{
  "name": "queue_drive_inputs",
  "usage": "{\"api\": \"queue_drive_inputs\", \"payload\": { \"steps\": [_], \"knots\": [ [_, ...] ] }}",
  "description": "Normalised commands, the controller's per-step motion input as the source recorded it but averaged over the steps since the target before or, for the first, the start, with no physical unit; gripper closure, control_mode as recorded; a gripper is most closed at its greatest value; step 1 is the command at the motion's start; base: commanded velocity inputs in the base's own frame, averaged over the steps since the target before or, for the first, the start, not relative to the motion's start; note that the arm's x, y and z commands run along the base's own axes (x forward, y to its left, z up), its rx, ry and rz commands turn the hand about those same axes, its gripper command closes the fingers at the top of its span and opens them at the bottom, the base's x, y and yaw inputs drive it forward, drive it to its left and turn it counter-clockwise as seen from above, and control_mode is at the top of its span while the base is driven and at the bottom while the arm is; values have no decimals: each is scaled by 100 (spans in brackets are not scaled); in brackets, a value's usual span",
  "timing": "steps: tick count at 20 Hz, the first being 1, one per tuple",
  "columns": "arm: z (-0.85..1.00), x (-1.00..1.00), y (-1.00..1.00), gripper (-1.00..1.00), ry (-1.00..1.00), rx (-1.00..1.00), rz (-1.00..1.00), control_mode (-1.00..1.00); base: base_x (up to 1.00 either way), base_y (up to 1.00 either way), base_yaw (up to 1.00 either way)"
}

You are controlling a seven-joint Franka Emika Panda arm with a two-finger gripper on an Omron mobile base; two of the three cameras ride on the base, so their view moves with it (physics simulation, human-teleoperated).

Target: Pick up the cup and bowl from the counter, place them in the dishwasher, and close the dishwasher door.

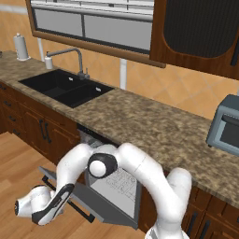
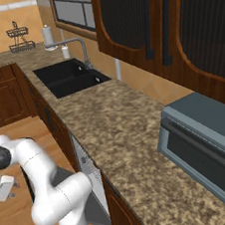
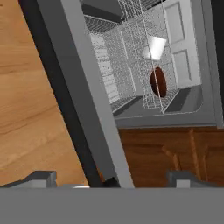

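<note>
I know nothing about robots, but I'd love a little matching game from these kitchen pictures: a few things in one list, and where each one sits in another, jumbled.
Things:
1. cup
2. bowl
3. dishwasher door
4. toaster oven

Places or states:
A. standing on the counter at its right end
B. dark red-brown, in the white wire rack, nearer the rack's front than the white thing
C. partly open, leaning out over the wooden floor
D. white, in the wire rack, deeper inside the dishwasher

Pairs: 1-D, 2-B, 3-C, 4-A
</note>
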Motion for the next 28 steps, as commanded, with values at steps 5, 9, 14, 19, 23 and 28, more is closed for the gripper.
{"api": "queue_drive_inputs", "payload": {
  "steps": [5, 9, 14, 19, 23, 28],
  "knots": [
    [-100, 39, 51, -100, 19, -50, -9, -100, 0, 0, 0],
    [-100, 51, 29, -100, 14, -30, -5, -100, 0, 0, 0],
    [-60, 43, -48, -100, 3, -22, 0, -100, 0, 0, 0],
    [30, 53, -100, -100, -8, -18, 0, -100, 0, 0, 0],
    [69, 88, -100, -100, -8, -17, 1, -100, 0, 0, 0],
    [73, 99, -100, -100, -7, -15, 2, -100, 0, 0, 0]
  ]
}}
